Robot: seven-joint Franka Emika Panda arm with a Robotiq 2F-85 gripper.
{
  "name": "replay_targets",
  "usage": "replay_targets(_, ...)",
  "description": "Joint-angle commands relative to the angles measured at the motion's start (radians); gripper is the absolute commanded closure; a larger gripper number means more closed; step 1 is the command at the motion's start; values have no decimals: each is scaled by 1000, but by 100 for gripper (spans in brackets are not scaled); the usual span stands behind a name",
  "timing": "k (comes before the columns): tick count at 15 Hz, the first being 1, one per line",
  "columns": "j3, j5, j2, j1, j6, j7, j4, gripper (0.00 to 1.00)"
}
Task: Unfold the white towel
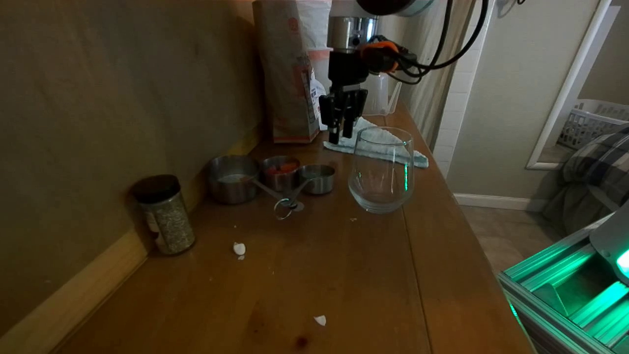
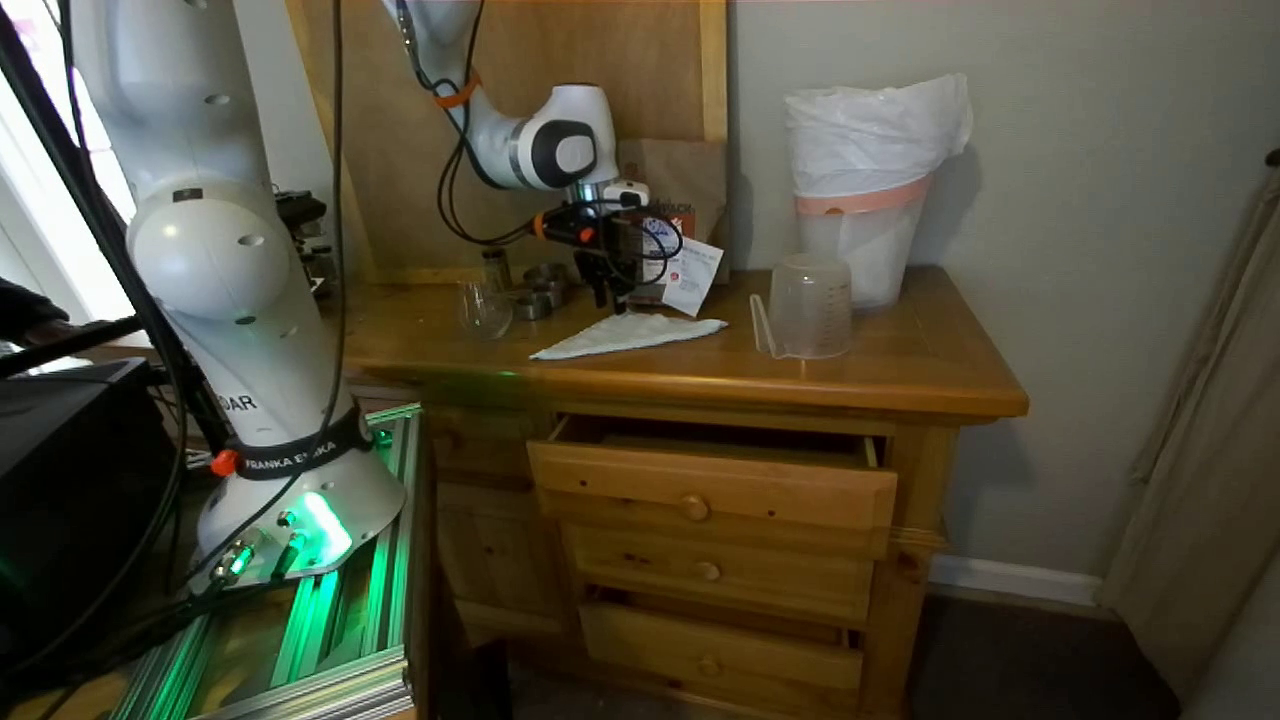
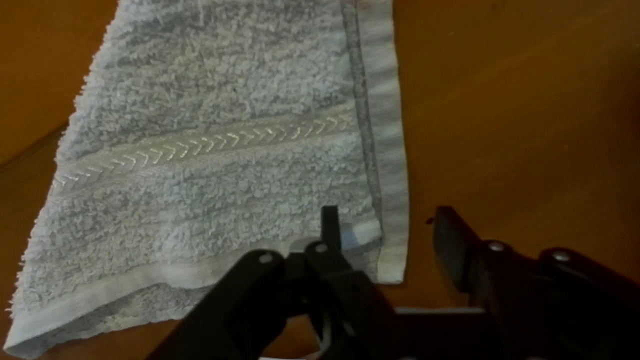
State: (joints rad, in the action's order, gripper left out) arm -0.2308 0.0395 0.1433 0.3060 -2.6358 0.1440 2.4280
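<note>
Brown wooden surface carries the folded white terry towel; in an exterior view its long edge runs left to right, far corner beneath the black two-fingered hand, jaws apart.

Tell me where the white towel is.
In an exterior view, the white towel lies folded on the wooden tabletop, near the pincer, left of the clear measuring jug.

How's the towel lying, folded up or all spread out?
Folded. In the wrist view, the towel lies in layers: a lower layer's edge peeks out beyond the top one.
</note>
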Motion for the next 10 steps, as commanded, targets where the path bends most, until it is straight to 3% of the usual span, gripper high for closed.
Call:
replay_targets(1, 8, 42, 22, 0, -11, 55, -20, 41)
replay_targets(4, 12, 57, 27, 3, -11, 78, -22, 42)
replay_targets(7, 14, 66, 32, 5, -9, 95, -27, 59)
replay_targets(10, 15, 73, 38, 7, -9, 109, -34, 67)
